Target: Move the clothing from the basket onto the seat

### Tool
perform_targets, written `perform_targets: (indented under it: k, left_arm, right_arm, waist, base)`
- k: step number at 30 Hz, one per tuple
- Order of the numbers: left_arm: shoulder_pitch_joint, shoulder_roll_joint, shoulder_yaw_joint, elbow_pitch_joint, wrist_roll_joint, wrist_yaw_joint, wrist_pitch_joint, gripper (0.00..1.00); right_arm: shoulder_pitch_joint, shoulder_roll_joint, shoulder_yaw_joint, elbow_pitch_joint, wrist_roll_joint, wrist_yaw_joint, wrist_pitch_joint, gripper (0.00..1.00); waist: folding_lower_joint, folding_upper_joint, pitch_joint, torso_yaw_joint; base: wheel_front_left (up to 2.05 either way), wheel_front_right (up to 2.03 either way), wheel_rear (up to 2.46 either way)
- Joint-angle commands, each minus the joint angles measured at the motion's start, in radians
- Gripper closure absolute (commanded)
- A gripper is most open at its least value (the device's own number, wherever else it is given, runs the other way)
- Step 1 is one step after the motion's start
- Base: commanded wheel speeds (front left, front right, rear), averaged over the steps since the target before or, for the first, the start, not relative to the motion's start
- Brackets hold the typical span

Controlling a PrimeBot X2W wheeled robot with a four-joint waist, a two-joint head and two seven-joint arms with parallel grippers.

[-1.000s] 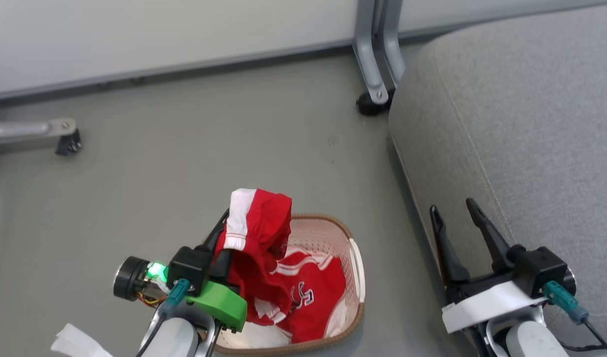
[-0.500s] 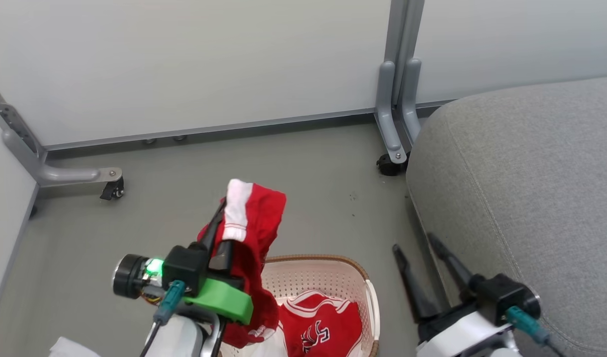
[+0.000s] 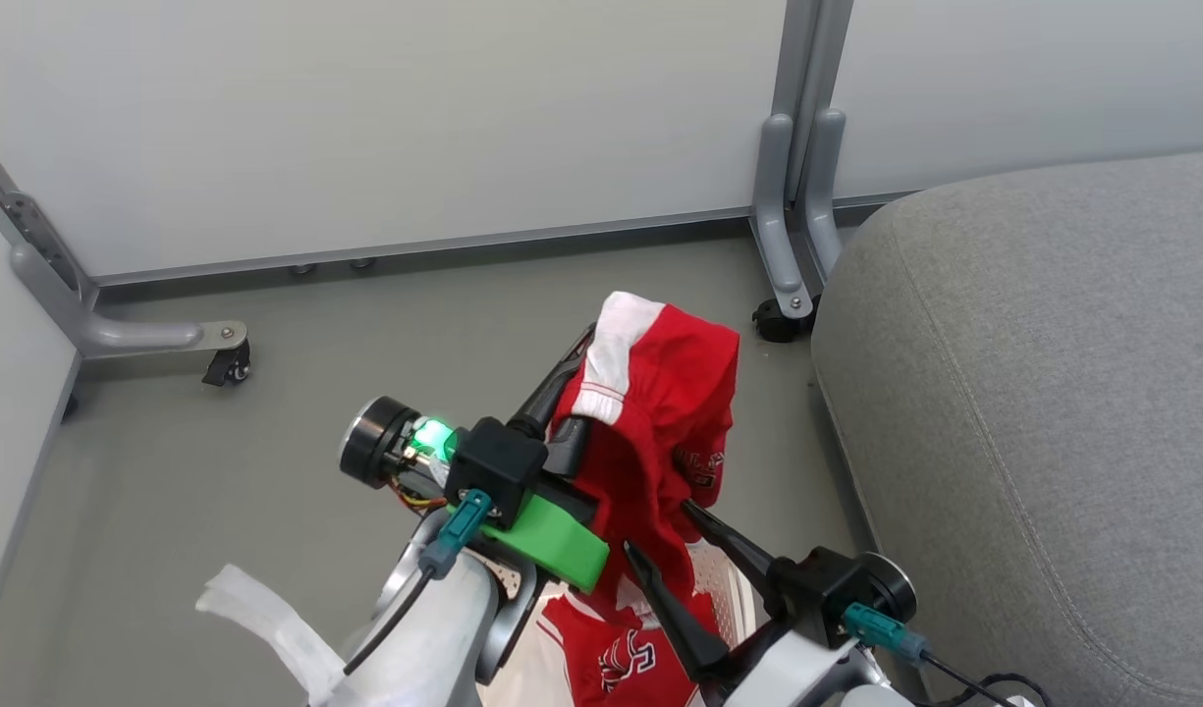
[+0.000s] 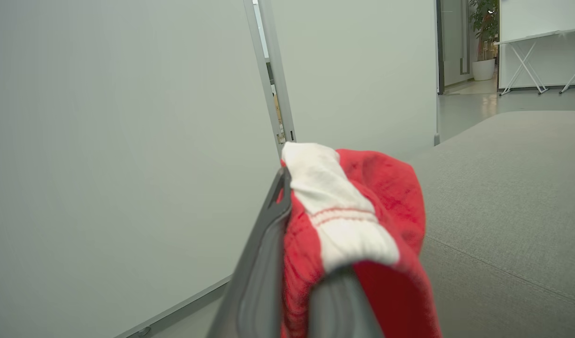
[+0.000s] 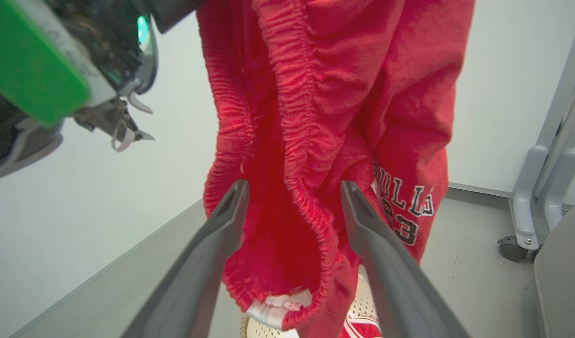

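Holding the red shorts (image 3: 665, 393) up over the basket (image 5: 268, 332), the left gripper (image 3: 576, 393) is clamped on their white-striped edge, and the cloth hangs near the grey seat (image 3: 1033, 393) without touching it. The right gripper (image 3: 658, 528) is spread wide, with one finger on either side of the hanging cloth, not pinching it. The red jersey (image 3: 621, 658) lies in the basket.

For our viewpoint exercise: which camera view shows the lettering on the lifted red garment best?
The right wrist view: the lettering faces the camera, large and readable. The head view catches it small and creased. The left wrist view gives the white stripe and red folds.
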Motion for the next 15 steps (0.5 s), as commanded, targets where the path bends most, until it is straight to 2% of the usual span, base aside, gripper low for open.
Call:
perform_targets:
  k: [1, 7, 15]
  left_arm:
    - [-0.02, -0.001, -0.018, 0.003, -0.019, 0.0, 0.006, 1.0]
    - [-0.055, -0.002, -0.126, -0.013, -0.05, 0.001, 0.043, 1.0]
    - [-0.072, -0.002, -0.22, 0.002, -0.058, 0.014, 0.1, 1.0]
  right_arm:
    - [-0.024, 0.013, -0.004, 0.017, 0.009, 0.0, -0.003, 0.0]
    - [-0.068, 0.033, -0.042, 0.076, -0.002, 0.0, -0.003, 0.0]
    - [-0.078, 0.045, -0.106, 0.075, -0.012, 0.0, -0.003, 0.0]
  waist:
    - [0.0001, 0.0, 0.002, -0.003]
    - [0.0001, 0.0, 0.011, -0.009]
    - [0.0001, 0.0, 0.022, -0.007]
  base:
    - [0.0, 0.0, 0.0]
    - [0.0, 0.0, 0.0]
    - [0.0, 0.0, 0.0]
